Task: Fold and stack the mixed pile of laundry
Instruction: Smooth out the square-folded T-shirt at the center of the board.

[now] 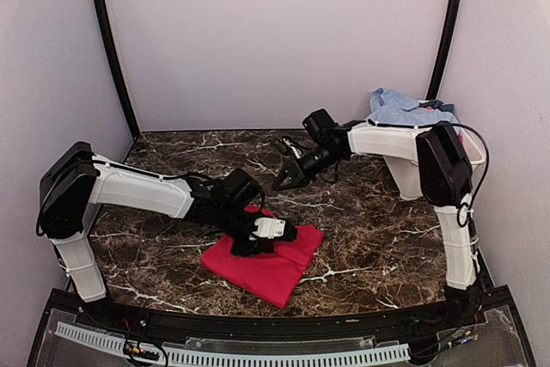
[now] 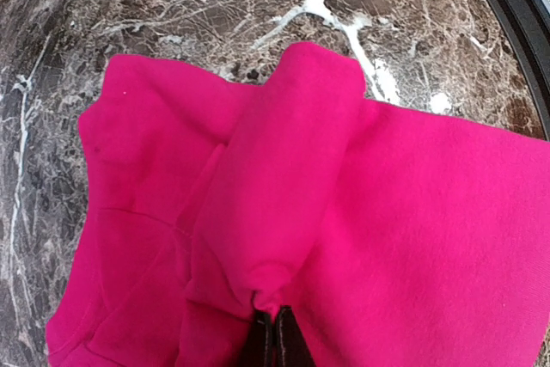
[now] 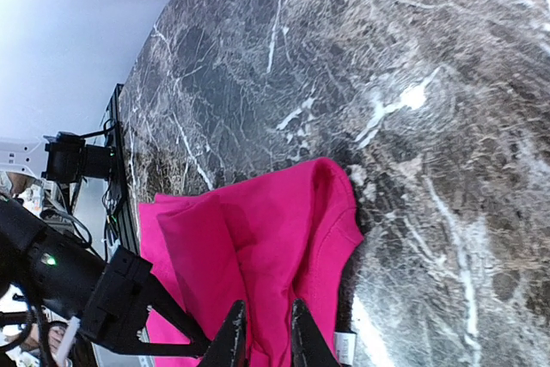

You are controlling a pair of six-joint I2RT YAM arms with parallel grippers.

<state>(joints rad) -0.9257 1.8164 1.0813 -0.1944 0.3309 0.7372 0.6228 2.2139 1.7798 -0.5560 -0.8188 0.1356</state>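
Red garment: lies on the marble table near the front edge, just left of centre. We see it partly folded, with one flap doubled over the middle.
Left gripper: rests on the red garment, fingers pinched together on a raised ridge of the cloth.
Right gripper: hangs over the table behind the garment and apart from it. Its fingers stand a narrow gap apart, with nothing between them.
Rest of pile: a light-blue shirt with a darker blue piece just beside it, heaped on the white tub at the right side, well apart from the red garment.
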